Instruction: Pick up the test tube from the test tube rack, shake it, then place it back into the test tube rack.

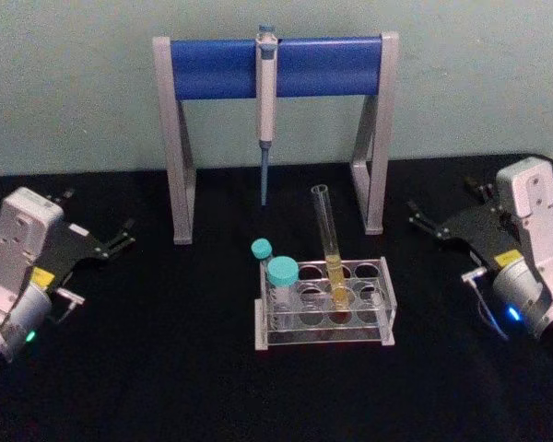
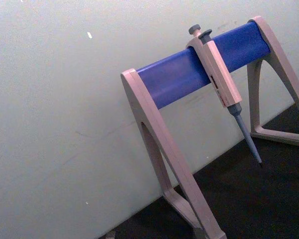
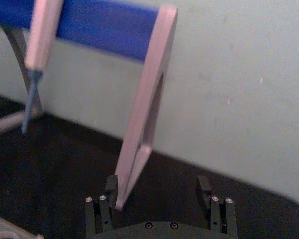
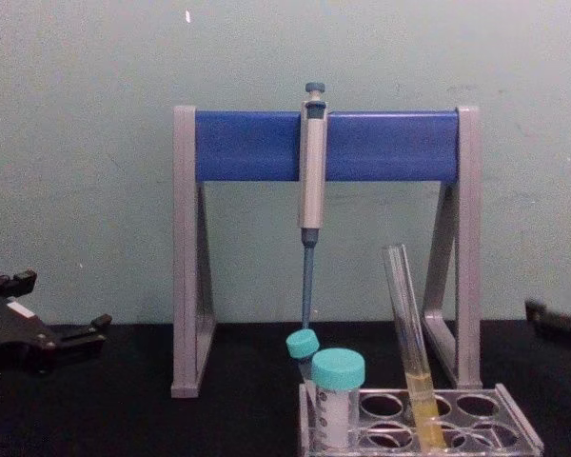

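- Pipette stand [image 1: 275, 66]: grey legs, blue crossbar, far centre of the black table [image 1: 166, 368].
- Pipette [image 1: 266, 101] hanging from the crossbar's middle.
- Two teal-capped tubes [image 1: 281, 276], upright, near centre.

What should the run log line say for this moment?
test tube: in test tube rack, untouched | left gripper: open, parked | right gripper: open, moving

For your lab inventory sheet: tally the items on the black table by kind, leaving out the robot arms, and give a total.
Long test tube: 1
Teal-capped tubes: 2
Test tube rack: 1
Pipette: 1
Pipette stand: 1
Total: 6
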### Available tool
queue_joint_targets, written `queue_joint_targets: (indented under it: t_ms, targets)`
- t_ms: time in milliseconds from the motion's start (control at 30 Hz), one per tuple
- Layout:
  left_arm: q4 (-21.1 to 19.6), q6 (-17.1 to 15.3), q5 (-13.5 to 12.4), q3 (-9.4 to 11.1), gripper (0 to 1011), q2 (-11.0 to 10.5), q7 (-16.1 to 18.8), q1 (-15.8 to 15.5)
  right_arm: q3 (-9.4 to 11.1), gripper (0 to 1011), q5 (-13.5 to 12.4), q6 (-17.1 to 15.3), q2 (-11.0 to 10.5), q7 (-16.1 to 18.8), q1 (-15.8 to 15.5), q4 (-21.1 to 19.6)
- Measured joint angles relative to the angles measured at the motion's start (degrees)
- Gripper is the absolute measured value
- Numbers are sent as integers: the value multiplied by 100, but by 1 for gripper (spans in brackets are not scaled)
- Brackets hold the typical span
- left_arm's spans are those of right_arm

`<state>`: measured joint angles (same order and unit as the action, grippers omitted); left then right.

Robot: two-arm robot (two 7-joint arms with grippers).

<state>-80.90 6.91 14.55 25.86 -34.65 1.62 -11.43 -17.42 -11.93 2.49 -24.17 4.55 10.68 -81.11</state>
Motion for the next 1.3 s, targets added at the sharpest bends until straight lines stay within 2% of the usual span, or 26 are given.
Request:
queue_joint_targets:
  t_ms: [233, 1300]
  targets:
    - [0, 0, 0, 0, 1001, 0, 0, 0, 1, 1000, 165, -165, 86, -15, -41, 231]
    - [-1, 0, 0, 0, 1001, 0, 0, 0, 9, 1000, 179, -176, 94, 10, -34, 255]
